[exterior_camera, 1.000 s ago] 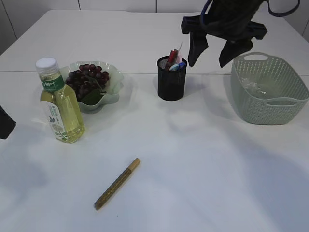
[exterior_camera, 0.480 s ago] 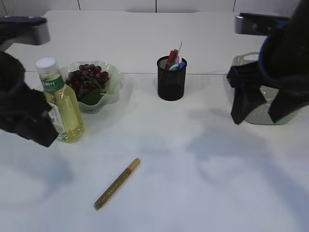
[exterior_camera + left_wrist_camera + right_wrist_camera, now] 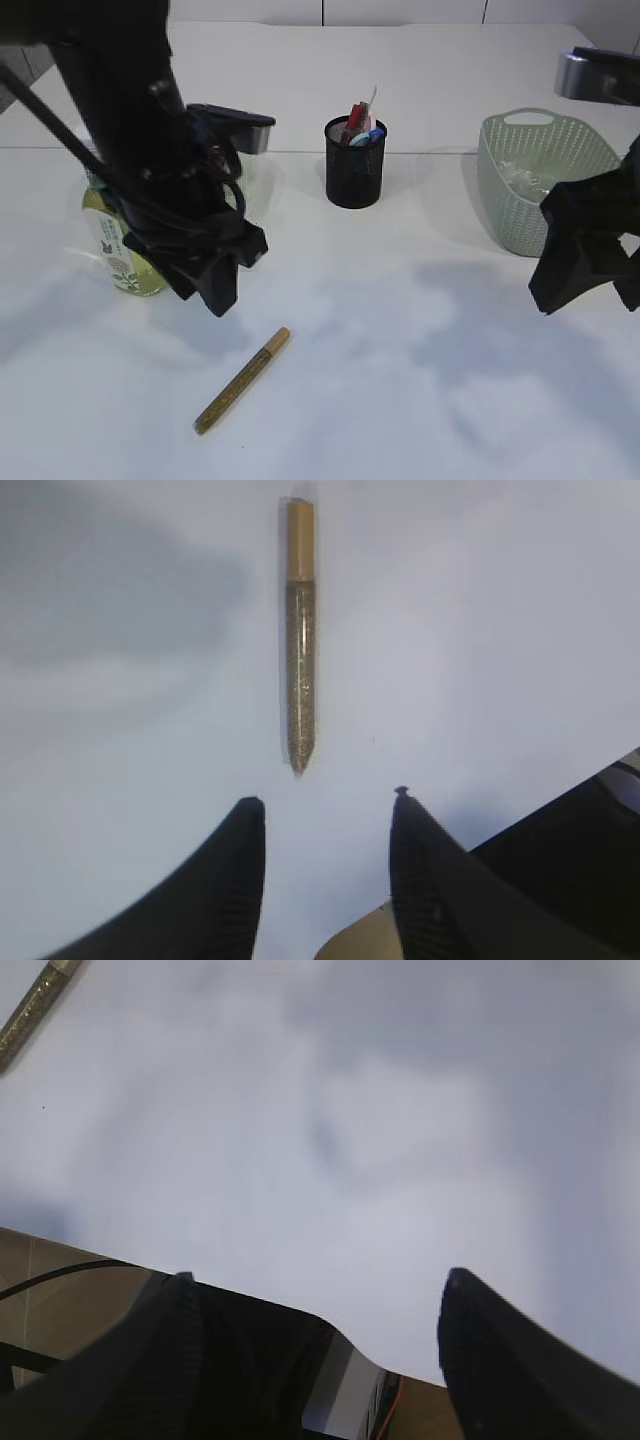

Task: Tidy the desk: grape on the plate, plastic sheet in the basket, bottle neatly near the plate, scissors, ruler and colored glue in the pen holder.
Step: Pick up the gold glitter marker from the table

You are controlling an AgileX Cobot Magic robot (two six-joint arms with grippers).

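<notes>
Near the desk's front edge: colored glue [image 3: 243,379] lies flat, unheld.
The left gripper [image 3: 325,810] hangs above its tip, jaws part-open and empty; the right gripper [image 3: 315,1290] is wide, empty. Closing off-centre could roll the slim tube away.

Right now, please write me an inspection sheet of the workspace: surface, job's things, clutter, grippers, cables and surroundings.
Surface: white table, bare in front.
Job's things: gold glitter glue pen lies loose on the table; black mesh pen holder already holds several items; pale green plastic basket with a clear sheet inside; yellow-green bottle upright, mostly hidden by the left arm; plate and grapes hidden.
Clutter: nothing seen.
Grippers: left gripper open, empty, above the glue pen's tip; right gripper open, empty, over bare table.
Cables: thin black cable below the table edge.
Surroundings: white wall panels behind.
</notes>
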